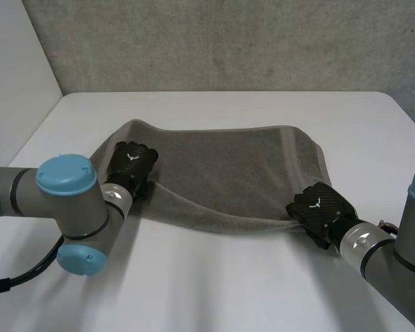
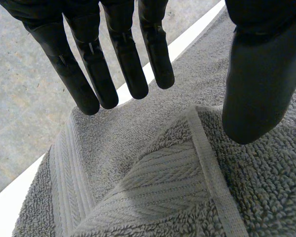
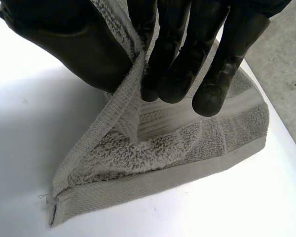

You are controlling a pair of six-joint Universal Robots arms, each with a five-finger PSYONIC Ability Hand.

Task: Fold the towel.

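Observation:
A grey towel [image 1: 221, 173] lies spread across the middle of the white table [image 1: 228, 290], its near edge lifted and turned over itself. My left hand [image 1: 133, 162] hovers over the towel's near left corner. Its fingers [image 2: 123, 54] are straight and the thumb stands apart, with the folded-over corner [image 2: 163, 187] lying loose below them. My right hand [image 1: 319, 205] is at the near right corner. There the thumb and fingers [image 3: 187, 49] pinch the hemmed edge of the towel [image 3: 177, 143] and hold it raised off the table.
A grey wall [image 1: 228, 41] runs behind the table's far edge, and a pale wall [image 1: 14, 69] stands to the left. Bare table surface lies in front of the towel and to both sides.

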